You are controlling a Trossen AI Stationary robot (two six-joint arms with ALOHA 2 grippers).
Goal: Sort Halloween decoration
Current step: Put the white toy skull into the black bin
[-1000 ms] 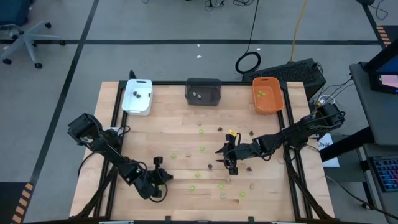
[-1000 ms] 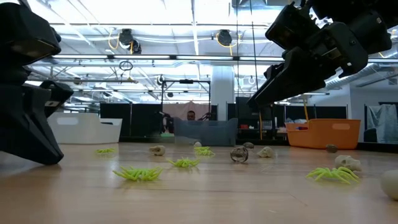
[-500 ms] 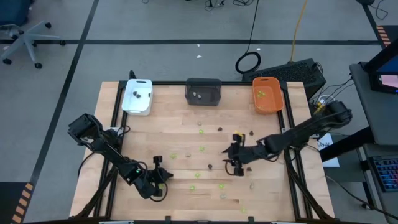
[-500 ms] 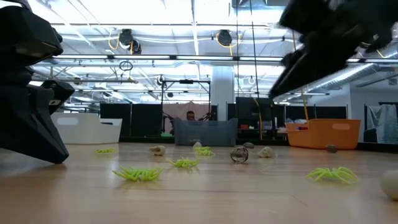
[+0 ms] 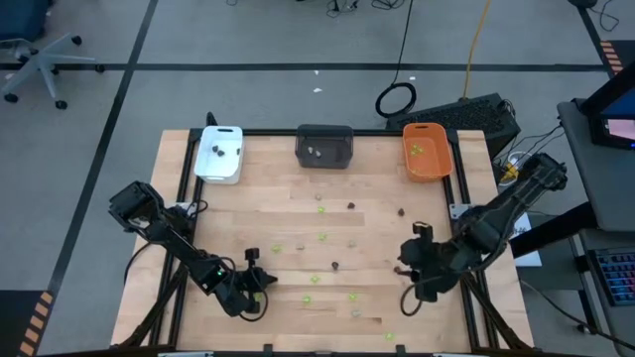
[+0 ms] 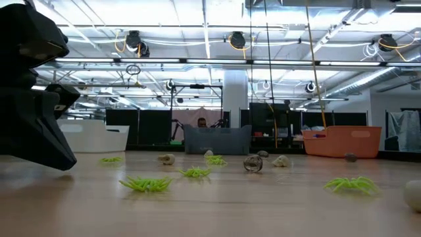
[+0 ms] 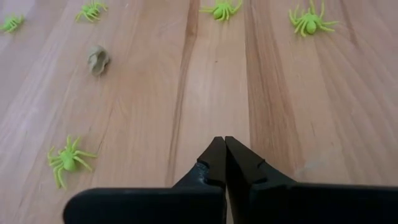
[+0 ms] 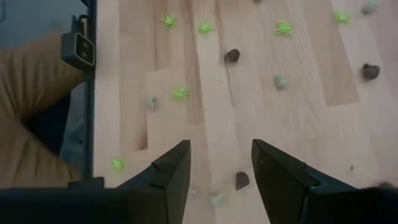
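Tiny Halloween decoration pieces lie scattered on the wooden table [image 5: 248, 213]: lime green spiders [image 7: 68, 158] [image 8: 180, 93], dark lumps [image 8: 232, 56] and pale beige pieces [image 7: 98, 59]. My left gripper [image 5: 260, 283] [image 7: 224, 142] is shut and low over bare wood near the table's front left. It shows as a dark mass [image 6: 33, 118] in the low view. My right gripper [image 5: 409, 260] [image 8: 221, 149] hangs open high above the table's right front, tilted downward. Nothing is between its fingers. It is out of the low view.
Three trays stand along the far edge: white [image 5: 219, 154], dark grey [image 5: 324, 146] and orange [image 5: 427, 151], each with a few pieces inside. Black rails [image 5: 186, 178] run along the table's sides. A keyboard [image 5: 466, 114] lies beyond the far right corner.
My right gripper has risen from low over the pieces at the table's middle. It has swung toward the right and near edges and rolled as it went. It has left the low view. Its fingers have stayed apart.
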